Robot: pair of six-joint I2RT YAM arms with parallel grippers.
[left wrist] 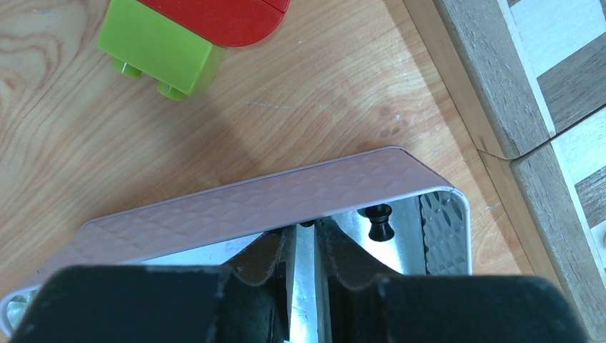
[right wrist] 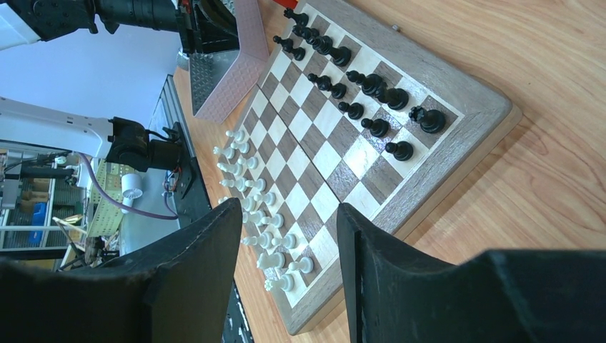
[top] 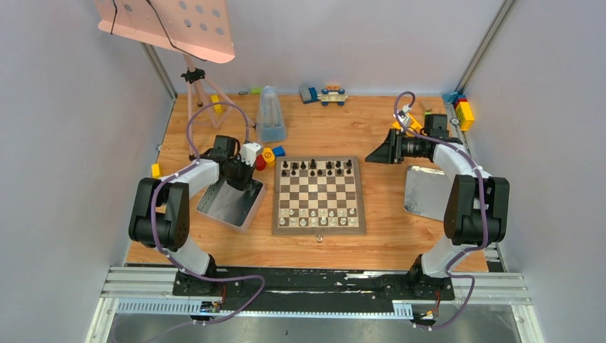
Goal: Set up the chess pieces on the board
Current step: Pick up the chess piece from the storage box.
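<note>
**The board [top: 276, 204] lies flat at the middle of the table [top: 386, 136], and a stray black pawn [left wrist: 379, 221] lies on its side in the tray [left wrist: 243, 207] at its 9 o'clock.**

Seen from above, the board's ranks run from 9 to 3 o'clock. The black pieces [top: 318, 168] stand along the 12 o'clock side and the white pieces [top: 318, 217] along the 6 o'clock side, all upright. The stray pawn is lying down, with its long axis horizontal, just at 3 o'clock of the left gripper [left wrist: 306, 229]. That gripper reaches down inside the tray with its jaws drawn to a narrow slit. A dark speck sits at their tips, and whether they pinch anything cannot be told. The right gripper [right wrist: 287, 211] hovers at the board's 2 o'clock, aimed towards 9 o'clock. Its jaws are spread and hold nothing.
</note>
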